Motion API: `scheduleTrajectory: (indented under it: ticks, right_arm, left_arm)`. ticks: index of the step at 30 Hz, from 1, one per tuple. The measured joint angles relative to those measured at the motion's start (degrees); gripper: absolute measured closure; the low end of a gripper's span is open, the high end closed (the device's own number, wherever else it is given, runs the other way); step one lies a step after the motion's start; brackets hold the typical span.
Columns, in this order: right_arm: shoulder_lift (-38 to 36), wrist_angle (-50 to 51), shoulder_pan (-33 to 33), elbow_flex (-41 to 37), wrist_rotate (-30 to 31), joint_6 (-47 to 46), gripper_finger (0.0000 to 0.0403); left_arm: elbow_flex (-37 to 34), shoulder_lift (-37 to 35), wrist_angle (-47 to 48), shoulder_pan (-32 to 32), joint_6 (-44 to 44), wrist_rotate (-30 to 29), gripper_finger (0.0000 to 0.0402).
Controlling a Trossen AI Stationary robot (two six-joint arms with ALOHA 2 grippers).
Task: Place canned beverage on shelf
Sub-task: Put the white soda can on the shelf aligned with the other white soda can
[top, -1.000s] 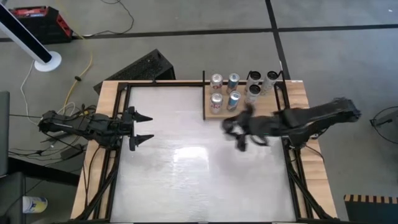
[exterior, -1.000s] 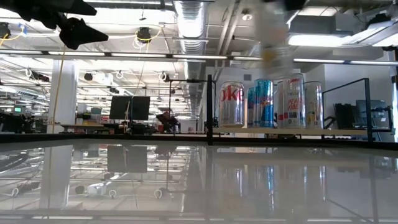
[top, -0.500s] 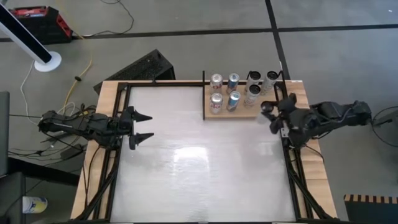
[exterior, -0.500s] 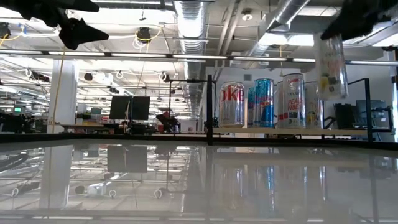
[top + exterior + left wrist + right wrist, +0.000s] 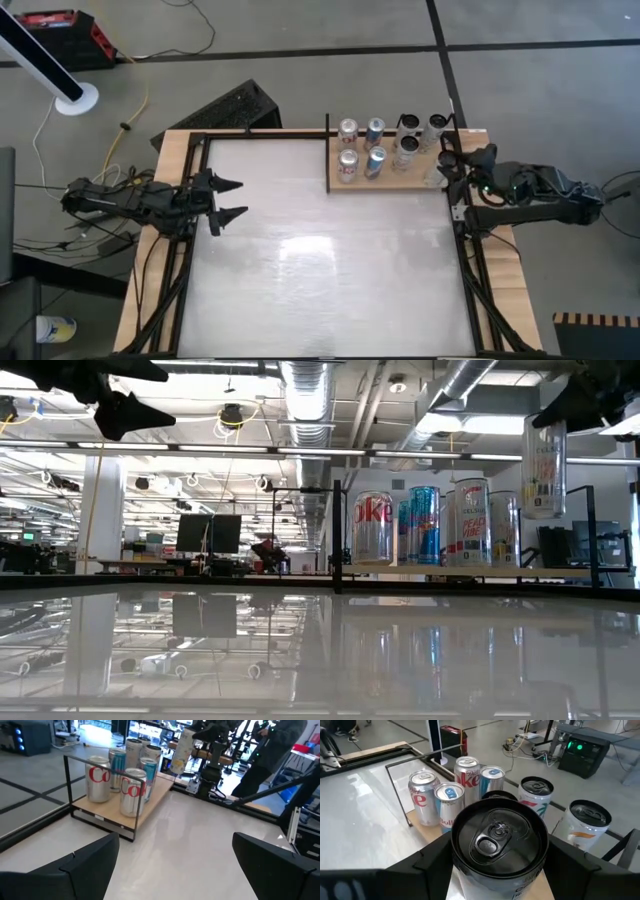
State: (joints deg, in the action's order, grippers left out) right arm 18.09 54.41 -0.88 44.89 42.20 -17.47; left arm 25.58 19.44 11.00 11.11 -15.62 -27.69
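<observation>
My right gripper (image 5: 447, 167) is shut on a slim pale can with a black lid (image 5: 545, 465), high above the right end of the shelf (image 5: 400, 181). The shelf is a light-brown board with black rails at the table's far right. Several cans (image 5: 375, 146) stand upright on their bases on the board: silver-and-red, blue, and white ones. The held can also shows in the left wrist view (image 5: 182, 751). My left gripper (image 5: 240, 197) is open and empty above the table's left side. My right gripper pinches the can's upper wall just below the black lid (image 5: 497, 837) between its two fingers (image 5: 432, 862), one on each side. The fingers slant down from the table's right side. The can hangs upright below them (image 5: 545, 485), lifted clear above the shelf.
The white tabletop (image 5: 320, 260) lies between the arms. A black rail (image 5: 337, 535) stands at the shelf's left end and another (image 5: 592, 535) at its right end. The pale wooden rim (image 5: 170, 170) frames the table. A person (image 5: 272, 750) stands beyond the table's right side.
My right gripper has carried the can from above the table's middle toward the right and far edge, to the shelf's right end. The can, tilted half a second ago, now hangs upright.
</observation>
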Motion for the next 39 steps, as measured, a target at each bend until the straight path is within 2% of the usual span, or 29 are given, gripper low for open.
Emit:
scheduleTrajectory:
  ticks: [20,28,34,39]
  right_arm:
    - [1.01,-0.17,1.05,-0.06,-0.33,-0.53,0.0125]
    - [1.01,-0.6,1.05,-0.52,-1.94,-6.08,0.0125]
    - [1.03,-0.86,1.05,-1.29,0.1,-7.15,0.0125]
    - [1.7,1.11,1.05,-1.28,2.26,-14.86,0.0125]
  left_arm:
    - [0.0,0.02,-1.38,0.0,2.92,0.12,0.0028]
    - [0.0,0.02,-1.39,0.0,2.96,0.35,0.0028]
    - [0.0,0.02,-0.84,0.02,3.0,1.72,0.0028]
    - [0.0,0.02,-0.76,0.0,4.05,1.71,0.0028]
